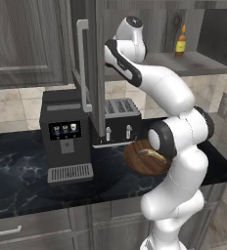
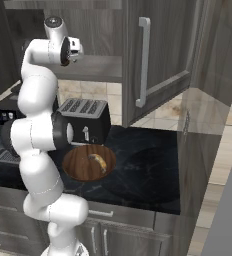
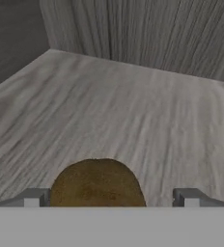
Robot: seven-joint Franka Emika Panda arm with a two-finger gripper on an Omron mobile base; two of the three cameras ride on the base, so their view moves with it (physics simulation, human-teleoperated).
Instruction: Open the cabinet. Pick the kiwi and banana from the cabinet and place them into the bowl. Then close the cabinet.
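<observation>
Gripper (image 3: pixel 111 198) wide apart round kiwi (image 3: pixel 97 183).

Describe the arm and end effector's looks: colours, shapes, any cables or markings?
Glossy white arm of rounded, bulbous links with dark grey or black joint bands. No cables visible, just a small marking near the wrist. The end effector has two small squared grey fingertips.

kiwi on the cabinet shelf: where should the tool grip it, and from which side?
Grip the kiwi across its rounded middle, coming in level along the shelf from the open front. It lies alone on the flat board, and the open tool already straddles it, one finger on each side. Likely just ease forward, then close.
</observation>
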